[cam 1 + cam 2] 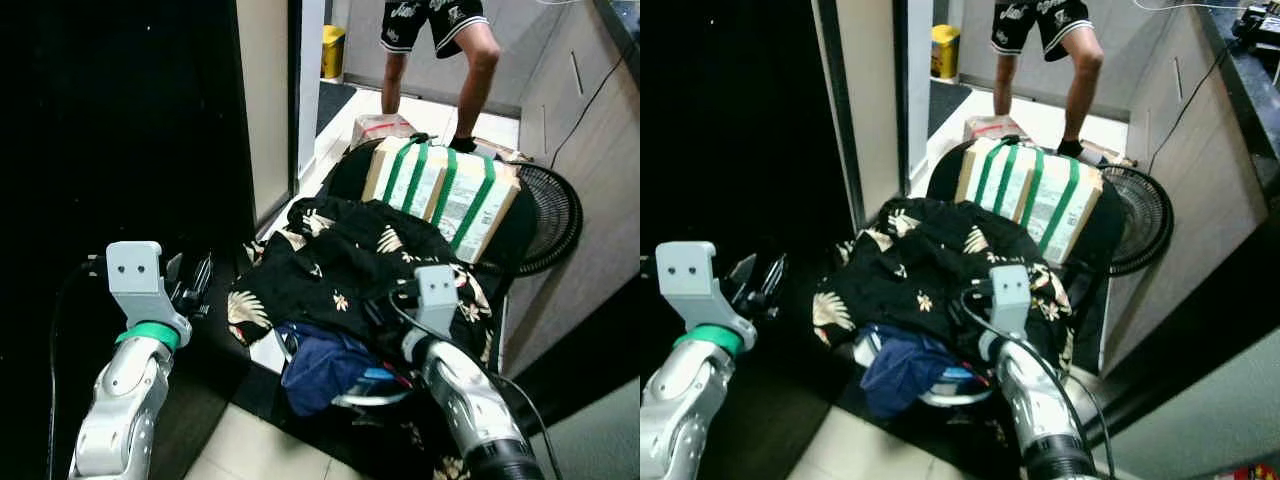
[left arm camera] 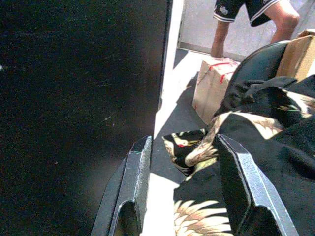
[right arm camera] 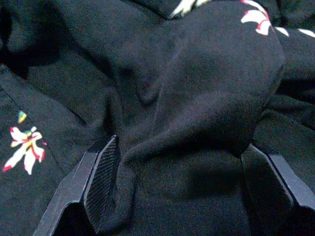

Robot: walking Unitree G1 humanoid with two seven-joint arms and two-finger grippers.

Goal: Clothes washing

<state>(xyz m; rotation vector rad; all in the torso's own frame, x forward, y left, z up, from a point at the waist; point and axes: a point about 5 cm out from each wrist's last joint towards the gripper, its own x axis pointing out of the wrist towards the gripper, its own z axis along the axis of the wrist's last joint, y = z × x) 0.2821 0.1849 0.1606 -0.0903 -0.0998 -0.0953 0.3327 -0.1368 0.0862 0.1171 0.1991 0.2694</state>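
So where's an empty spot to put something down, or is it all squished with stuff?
Bare floor shows as the pale tile in front of the heap, and the sunlit strip between the dark panel and the small taped box. The middle is crowded: the black flowered shirt, blue cloth, the green-striped box and a fan.

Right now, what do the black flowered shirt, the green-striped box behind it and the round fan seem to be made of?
Black flowered shirt: thin, soft woven cloth, matte; it drapes in loose folds between the right pincer's open fingers.
Green-striped box: probably cardboard, with a tan edge, a pale printed face and green bands.
Round fan: dark grille of thin ribs, wire or plastic; I cannot tell which.
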